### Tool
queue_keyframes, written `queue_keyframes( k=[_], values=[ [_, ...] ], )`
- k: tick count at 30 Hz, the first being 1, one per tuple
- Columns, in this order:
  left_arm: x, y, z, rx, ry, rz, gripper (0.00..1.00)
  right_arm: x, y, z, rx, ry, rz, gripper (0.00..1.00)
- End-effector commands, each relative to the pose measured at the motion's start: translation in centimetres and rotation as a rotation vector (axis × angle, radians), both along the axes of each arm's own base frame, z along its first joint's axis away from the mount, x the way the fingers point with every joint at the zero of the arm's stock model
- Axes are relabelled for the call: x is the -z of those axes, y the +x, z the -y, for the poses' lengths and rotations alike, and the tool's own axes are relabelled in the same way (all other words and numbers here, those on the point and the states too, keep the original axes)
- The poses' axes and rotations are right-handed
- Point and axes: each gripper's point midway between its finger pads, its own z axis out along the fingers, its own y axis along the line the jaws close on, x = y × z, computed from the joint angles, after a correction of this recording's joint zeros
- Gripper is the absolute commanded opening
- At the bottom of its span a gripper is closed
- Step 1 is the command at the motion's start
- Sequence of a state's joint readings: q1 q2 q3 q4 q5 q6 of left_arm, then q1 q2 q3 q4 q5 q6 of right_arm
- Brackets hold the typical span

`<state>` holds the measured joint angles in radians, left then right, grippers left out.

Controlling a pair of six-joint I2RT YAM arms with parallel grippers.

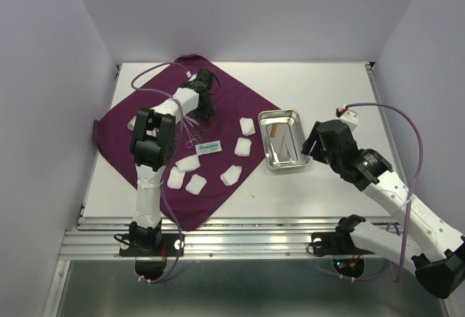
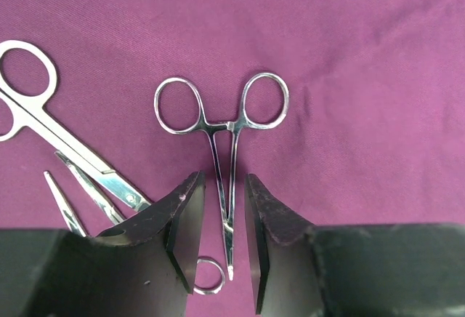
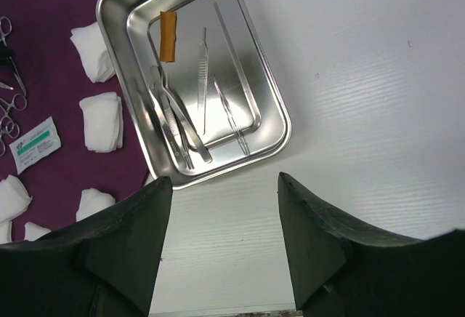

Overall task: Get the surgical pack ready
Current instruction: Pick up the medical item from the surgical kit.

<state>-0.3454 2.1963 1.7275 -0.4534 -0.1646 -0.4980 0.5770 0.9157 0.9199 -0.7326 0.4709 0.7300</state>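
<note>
The dark purple cloth (image 1: pixel 225 102) lies spread as a diamond on the left of the table, with several white gauze pads (image 1: pixel 248 126) on it. My left gripper (image 2: pixel 224 179) is down over the cloth (image 2: pixel 363 55), open. Its jaws straddle the shaft of ring-handled forceps (image 2: pixel 231 124) lying flat, with a narrow gap on each side. Scissors (image 2: pixel 65 142) lie just to the left. The steel tray (image 1: pixel 285 113) sits right of the cloth. In the right wrist view the tray (image 3: pixel 109 11) holds tweezers (image 3: pixel 174 117) and an orange-handled tool (image 3: pixel 168 35). My right gripper (image 3: pixel 224 179) hangs open and empty over bare table beside the tray.
A small white-and-green packet (image 1: pixel 208 146) lies on the cloth near the instruments. More gauze pads (image 3: pixel 102 121) sit beside the tray's left rim. Grey walls close in the table on three sides. Bare white tabletop (image 1: pixel 327 84) stretches behind and right of the tray.
</note>
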Motion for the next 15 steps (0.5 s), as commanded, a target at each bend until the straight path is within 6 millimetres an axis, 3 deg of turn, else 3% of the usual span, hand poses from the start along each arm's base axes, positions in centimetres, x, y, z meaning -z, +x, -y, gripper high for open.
queue_keyframes(
  k=[1,6,9,11,15],
  values=[
    [1.6,-0.7,-0.2,0.015,0.025,-0.047,0.40,-1.5,0.6,-0.4,-0.002,0.022,0.047,0.65],
    [2.6,-1.0,-0.1,0.018,0.042,-0.076,0.43,-1.5,0.6,-0.4,0.000,0.023,0.047,0.65],
    [2.3,-1.0,0.1,0.022,0.039,-0.074,0.34,-1.6,0.5,-0.3,0.001,0.023,0.049,0.65],
    [1.7,-1.0,0.2,0.020,0.037,-0.059,0.23,-1.6,0.5,-0.2,0.002,0.024,0.049,0.65],
    [-1.5,-0.6,0.6,0.011,0.024,0.007,0.10,-1.8,0.4,-0.2,0.003,0.026,0.054,0.65]
  ],
)
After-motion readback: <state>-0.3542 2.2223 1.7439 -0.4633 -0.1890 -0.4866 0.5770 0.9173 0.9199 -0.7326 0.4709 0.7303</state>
